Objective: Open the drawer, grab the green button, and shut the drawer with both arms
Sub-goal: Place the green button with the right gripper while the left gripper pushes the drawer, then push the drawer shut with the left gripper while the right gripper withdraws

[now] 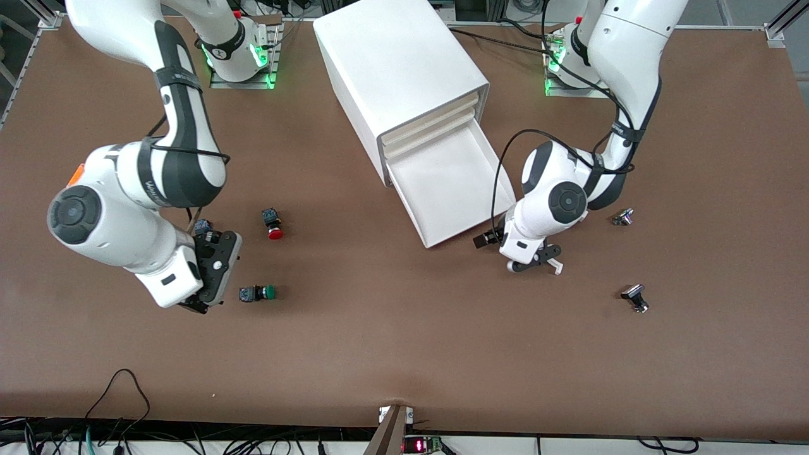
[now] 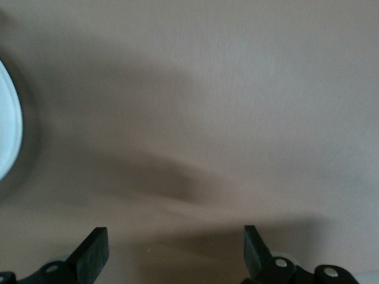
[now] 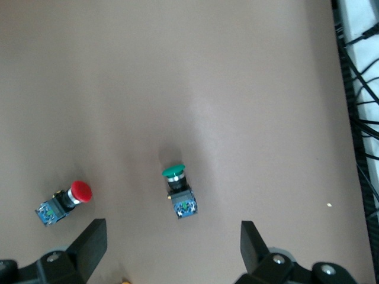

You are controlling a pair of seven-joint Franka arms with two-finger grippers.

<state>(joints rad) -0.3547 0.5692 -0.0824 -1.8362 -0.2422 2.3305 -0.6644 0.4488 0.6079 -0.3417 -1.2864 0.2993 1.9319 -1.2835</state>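
Note:
The white cabinet (image 1: pixel 398 69) stands at the middle of the table. Its lowest drawer (image 1: pixel 452 183) is pulled out and shows nothing inside. The green button (image 1: pixel 258 292) lies on its side on the table, toward the right arm's end. My right gripper (image 1: pixel 205 297) hangs open over the table beside it. In the right wrist view the green button (image 3: pixel 177 190) lies just ahead of the open right gripper (image 3: pixel 172 248), not between the fingers. My left gripper (image 1: pixel 536 264) is open and empty over the table by the drawer's front corner. In the left wrist view it (image 2: pixel 174 254) is over bare table.
A red-capped button (image 1: pixel 273 224) lies on the table between the green one and the cabinet and shows in the right wrist view (image 3: pixel 65 201). Another button (image 1: pixel 202 226) is half hidden under the right arm. Two small metal parts (image 1: pixel 622 217) (image 1: pixel 635 297) lie toward the left arm's end.

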